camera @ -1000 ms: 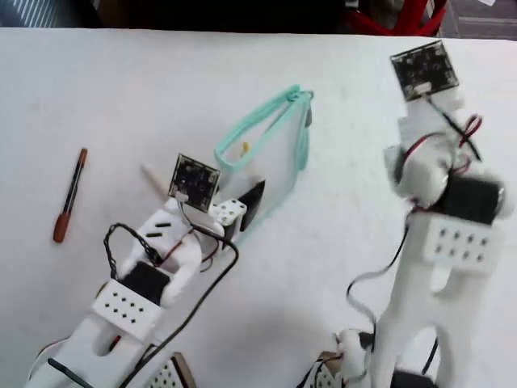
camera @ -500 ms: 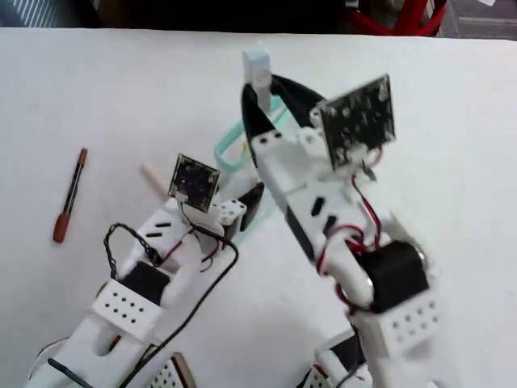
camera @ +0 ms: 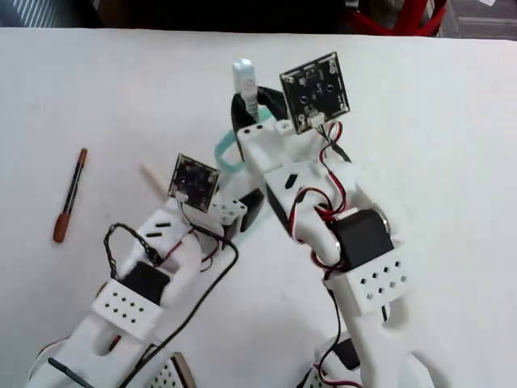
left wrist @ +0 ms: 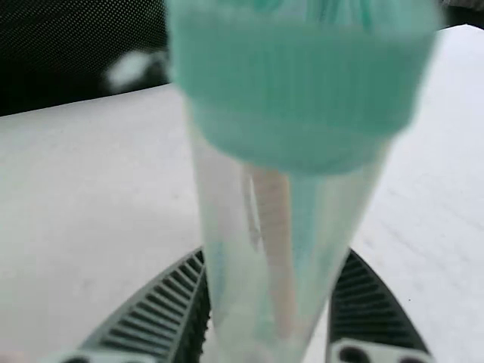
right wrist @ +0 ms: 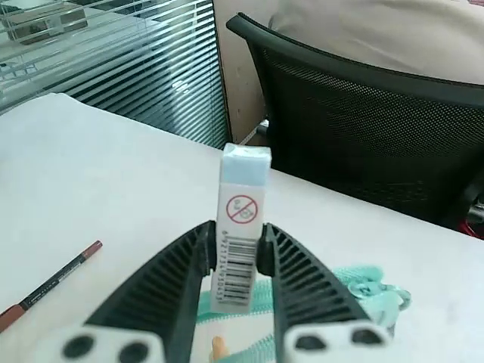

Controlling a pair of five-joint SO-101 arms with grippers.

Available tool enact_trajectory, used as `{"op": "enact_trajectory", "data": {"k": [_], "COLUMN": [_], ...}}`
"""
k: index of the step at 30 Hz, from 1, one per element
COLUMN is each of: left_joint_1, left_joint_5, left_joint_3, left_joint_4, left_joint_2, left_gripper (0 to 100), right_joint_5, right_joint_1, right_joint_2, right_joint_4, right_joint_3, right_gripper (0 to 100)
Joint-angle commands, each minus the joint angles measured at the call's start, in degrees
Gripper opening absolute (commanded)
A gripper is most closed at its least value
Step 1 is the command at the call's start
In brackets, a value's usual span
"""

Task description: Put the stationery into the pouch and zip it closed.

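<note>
Eraser (camera: 245, 77) swings in above pouch (camera: 223, 150) | right gripper (right wrist: 237, 231) clamps it | left gripper (left wrist: 272, 261) pinches pouch | drop next; pen (camera: 69, 194) left

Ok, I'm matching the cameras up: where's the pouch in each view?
High view: pouch, teal edge between the two arms, mid-table.
Left wrist view: close up, clamped in the left gripper.
Right wrist view: teal zipper edge just past the right gripper, which holds the eraser.
Shared landmark: the white table.
</note>
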Motion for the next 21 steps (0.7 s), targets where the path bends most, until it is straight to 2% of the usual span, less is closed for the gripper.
{"op": "enact_trajectory", "data": {"k": [1,8,21], "left_joint_1": [-0.48,-0.40,-0.13], "left_joint_5": [0.00,0.00,-0.09], "left_joint_3": [-0.53,-0.53,-0.53], "left_joint_4": [-0.79,-0.79,-0.79], "left_joint_2": [-1.10,-1.10,-1.10], "left_gripper": [23,22,22], "right_joint_5": [-0.18,0.26,0.26], "right_joint_1": [0.84,1.27,0.92], "right_joint_2": [-4.18,-11.30,-11.12], "right_joint_4": [0.75,0.48,-2.51], "right_joint_3": [2.02,9.23,9.85], "right_gripper": [1.8,1.8,1.8]}}
